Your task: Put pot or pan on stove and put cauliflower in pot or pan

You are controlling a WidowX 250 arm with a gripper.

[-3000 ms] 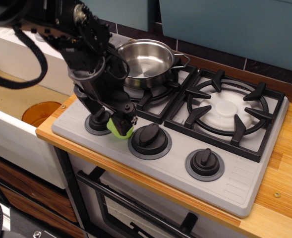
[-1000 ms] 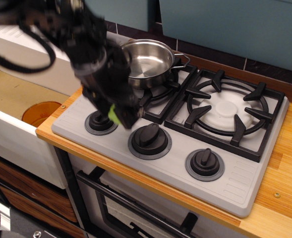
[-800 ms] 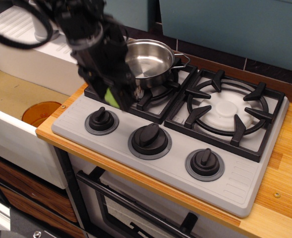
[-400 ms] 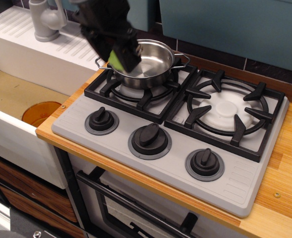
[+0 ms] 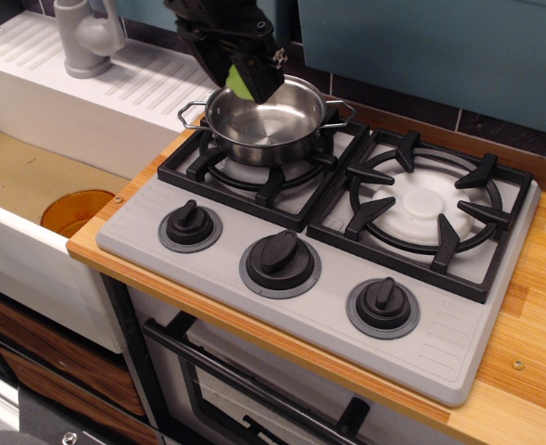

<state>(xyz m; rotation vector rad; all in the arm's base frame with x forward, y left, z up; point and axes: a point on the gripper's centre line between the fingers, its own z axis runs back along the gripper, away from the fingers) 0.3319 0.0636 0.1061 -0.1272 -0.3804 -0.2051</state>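
With the pan (image 5: 265, 120) set on the stove's (image 5: 495, 306) left grate, my pincer (image 5: 251, 82) grips the cauliflower (image 5: 241, 82) above its back rim; next, I judge, comes lowering and release.

Three knobs (image 5: 280, 261) (two grates (image 5: 425, 211)), one pan (image 5: 265, 121)

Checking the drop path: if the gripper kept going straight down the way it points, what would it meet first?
Probably the pan floor: the gripper, shut on the cauliflower, points into it, though depth is uncertain.
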